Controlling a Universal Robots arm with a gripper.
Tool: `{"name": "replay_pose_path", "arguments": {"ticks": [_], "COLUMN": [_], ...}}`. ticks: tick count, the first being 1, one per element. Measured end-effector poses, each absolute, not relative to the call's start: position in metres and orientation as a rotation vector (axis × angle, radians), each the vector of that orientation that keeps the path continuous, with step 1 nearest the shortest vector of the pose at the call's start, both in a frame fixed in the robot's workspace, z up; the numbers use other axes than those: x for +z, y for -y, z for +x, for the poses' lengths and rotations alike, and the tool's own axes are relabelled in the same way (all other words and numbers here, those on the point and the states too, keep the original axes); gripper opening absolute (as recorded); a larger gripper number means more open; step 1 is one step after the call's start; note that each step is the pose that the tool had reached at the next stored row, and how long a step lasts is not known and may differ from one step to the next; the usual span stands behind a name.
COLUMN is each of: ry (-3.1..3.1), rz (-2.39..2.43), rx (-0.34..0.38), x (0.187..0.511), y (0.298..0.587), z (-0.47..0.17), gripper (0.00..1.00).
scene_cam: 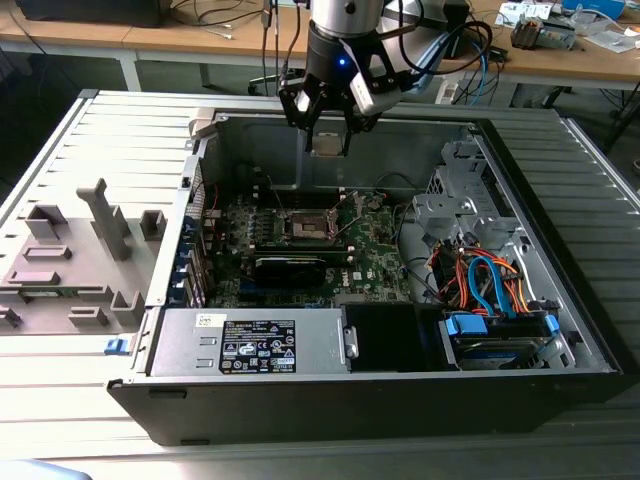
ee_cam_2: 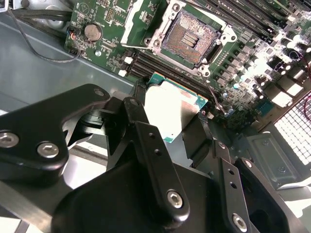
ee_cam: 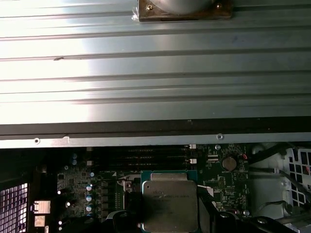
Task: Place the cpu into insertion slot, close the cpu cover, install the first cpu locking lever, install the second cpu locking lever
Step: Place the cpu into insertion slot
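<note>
One end effector (scene_cam: 328,125) hangs over the open case (scene_cam: 560,330), clenched on the cpu (scene_cam: 327,142). In the exterior view the chip is at twelve o'clock from the slot (scene_cam: 308,228), well above the board (scene_cam: 375,250) and apart from it. The case lies on the ribbed grey desk (scene_cam: 60,400).

That view gives the height but shows the cpu as little more than a pale patch under the black fingers. The second wrist view looks along the arm. It shows two fingers (ee_cam_2: 198,133) pressing opposite edges of the cpu (ee_cam_2: 167,104), whose green rim shows at one side. Beyond it the slot (ee_cam_2: 191,36) lies uncovered, its dark contact field bare inside the silver rim. The first wrist view shows the grey metal top of the cpu (ee_cam: 170,206), with the board behind it and the ribbed desk (ee_cam: 155,73) beyond the case wall.

The chip's near edge is cut off in the first wrist view, and the finger links hide part of it in the second.

The cpu is held flat, metal top up. It is square, so no long axis shows.
</note>
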State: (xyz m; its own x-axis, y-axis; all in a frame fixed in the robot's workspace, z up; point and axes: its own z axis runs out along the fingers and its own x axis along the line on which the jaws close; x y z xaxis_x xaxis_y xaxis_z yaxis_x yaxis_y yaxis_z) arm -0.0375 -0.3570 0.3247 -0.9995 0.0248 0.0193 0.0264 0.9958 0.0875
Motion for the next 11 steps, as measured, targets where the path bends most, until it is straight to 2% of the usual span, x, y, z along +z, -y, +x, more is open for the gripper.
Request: {"name": "replay_pose_path", "arguments": {"ticks": [11], "ry": [3.120], "rz": [-0.040], "rx": [-0.137], "x": [0.3224], "y": [0.3575], "z": [-0.0375], "gripper": [0.55]}}
